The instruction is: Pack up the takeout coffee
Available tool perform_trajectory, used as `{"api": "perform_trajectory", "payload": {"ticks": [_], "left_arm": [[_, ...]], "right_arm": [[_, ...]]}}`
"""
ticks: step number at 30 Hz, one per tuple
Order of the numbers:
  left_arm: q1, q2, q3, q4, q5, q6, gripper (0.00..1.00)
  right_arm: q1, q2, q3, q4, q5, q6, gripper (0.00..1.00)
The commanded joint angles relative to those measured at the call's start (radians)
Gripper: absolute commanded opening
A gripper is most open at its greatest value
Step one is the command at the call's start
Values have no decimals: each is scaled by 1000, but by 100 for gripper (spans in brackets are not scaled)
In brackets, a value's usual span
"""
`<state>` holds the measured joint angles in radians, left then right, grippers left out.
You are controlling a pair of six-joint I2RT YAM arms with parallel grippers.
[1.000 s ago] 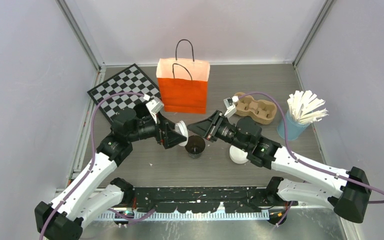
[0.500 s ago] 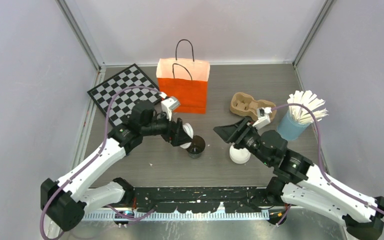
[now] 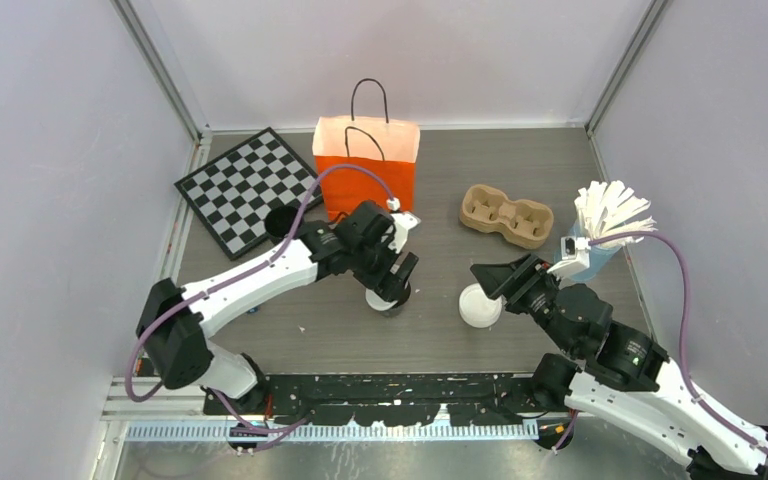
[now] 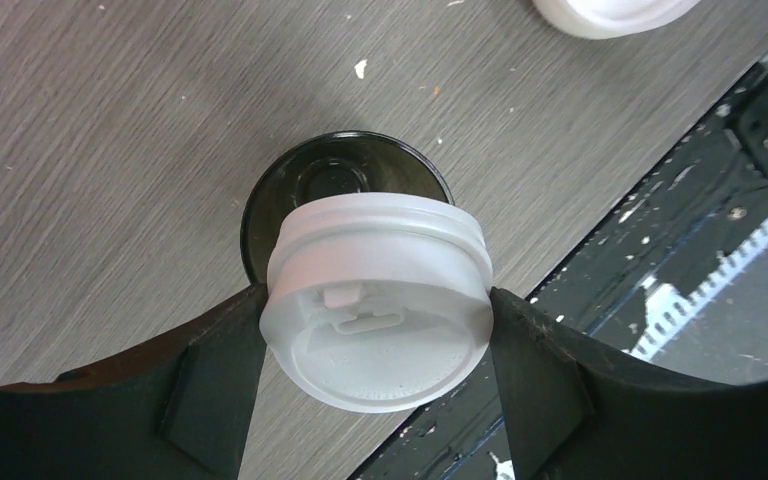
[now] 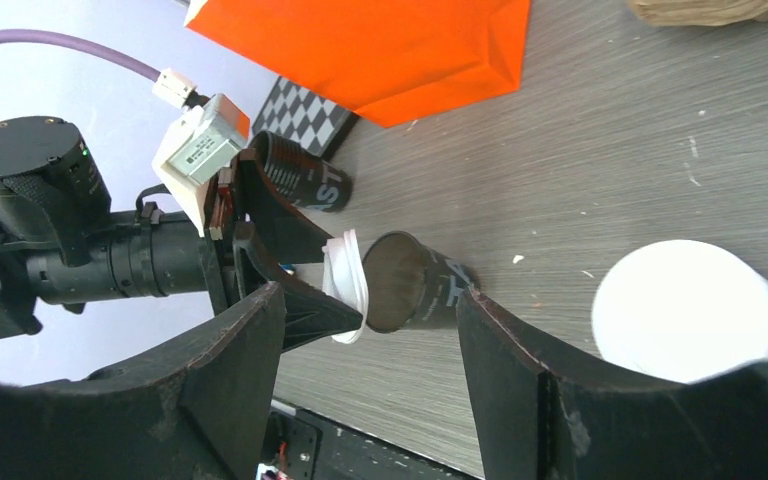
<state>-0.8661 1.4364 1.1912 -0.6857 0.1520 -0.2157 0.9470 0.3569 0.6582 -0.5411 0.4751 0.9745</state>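
Hovering over the black cup [image 4: 300, 185], I'm grasping the sip lid [image 4: 380, 300] in my left tool [image 4: 375, 310]; right tool [image 5: 368, 293] released; capping and bagging pending.

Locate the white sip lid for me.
Left wrist view: the lid is gripped in the left end effector over the open black cup, mid-table near the orange bag.

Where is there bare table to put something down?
Bare wood lies between the orange bag and the cup carrier, behind the carrier, and along the near edge in front of the black cup. The middle is crowded: the left gripper holds a white lid over that cup, another white lid beside the right gripper.
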Motion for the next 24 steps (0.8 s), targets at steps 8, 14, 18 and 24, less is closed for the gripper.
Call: {"api": "perform_trajectory", "payload": {"ticks": [8, 14, 18, 24], "left_arm": [[-52, 117, 148, -128, -143, 38, 79], [-63, 151, 160, -121, -145, 44, 82], [-70, 169, 186, -136, -143, 44, 83], [-76, 167, 190, -126, -127, 50, 87]], "right_arm": [[4, -27, 19, -51, 77, -30, 68], [4, -18, 19, -48, 74, -36, 68], [3, -16, 26, -49, 80, -40, 69], [3, -20, 27, -49, 92, -51, 68]]}}
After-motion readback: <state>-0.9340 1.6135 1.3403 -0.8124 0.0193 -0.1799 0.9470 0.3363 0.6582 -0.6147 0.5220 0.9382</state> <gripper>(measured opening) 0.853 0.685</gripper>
